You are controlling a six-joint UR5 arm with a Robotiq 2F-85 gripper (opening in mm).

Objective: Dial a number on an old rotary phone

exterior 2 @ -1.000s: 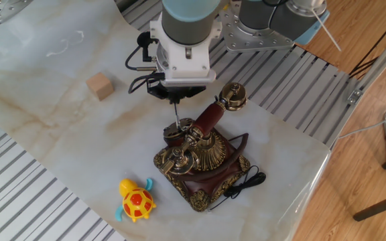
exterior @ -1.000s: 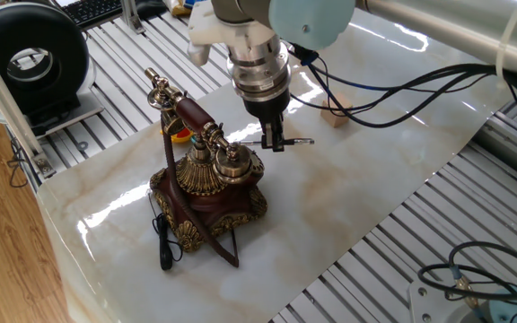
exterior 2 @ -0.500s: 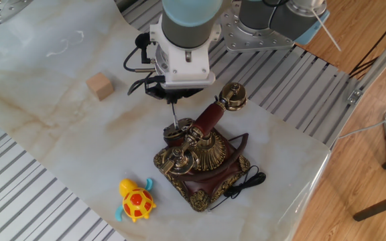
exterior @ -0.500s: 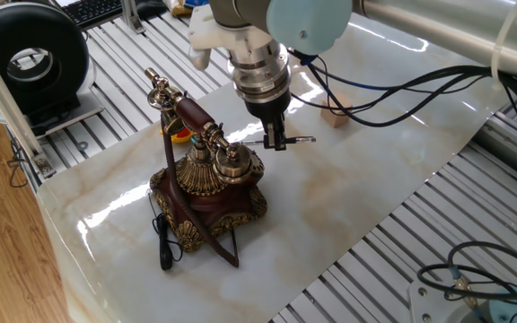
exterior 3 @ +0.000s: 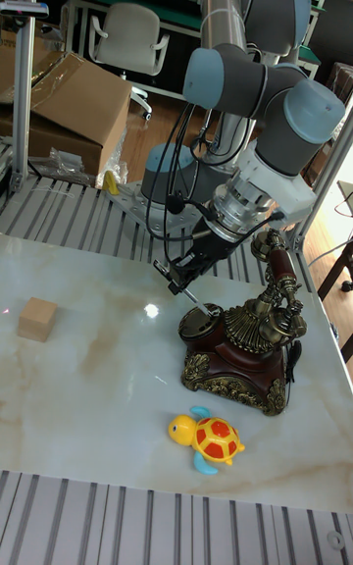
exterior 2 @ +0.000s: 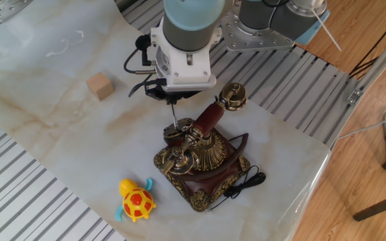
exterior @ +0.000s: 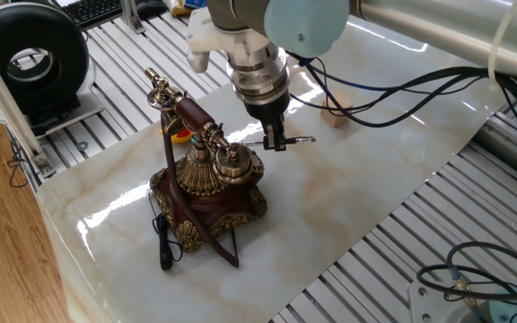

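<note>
The old rotary phone (exterior: 206, 187) (exterior 2: 203, 164) (exterior 3: 238, 347) stands on the marble sheet, dark red wood with brass trim. Its handset (exterior: 189, 113) (exterior 2: 208, 118) rests in the cradle, and a black cord (exterior: 162, 240) trails off the base. My gripper (exterior: 274, 137) (exterior 2: 171, 100) (exterior 3: 183, 281) hangs just beside the phone's dial side. It is shut on a thin metal rod (exterior: 296, 141) (exterior 2: 174, 115) (exterior 3: 196, 298). The rod slants down to the dial face (exterior 2: 173, 132); I cannot tell whether the tip touches it.
A small wooden cube (exterior 2: 100, 86) (exterior 3: 37, 318) (exterior: 335, 117) lies away from the phone. A yellow and orange toy turtle (exterior 2: 136, 201) (exterior 3: 208, 437) sits close to the phone's base. Black cables (exterior: 393, 90) hang from the arm. Slatted metal (exterior 2: 39, 194) surrounds the marble sheet.
The wrist has crept a little down and sideways above the phone. The rod stays pointed at the dial, and the phone has not moved.
</note>
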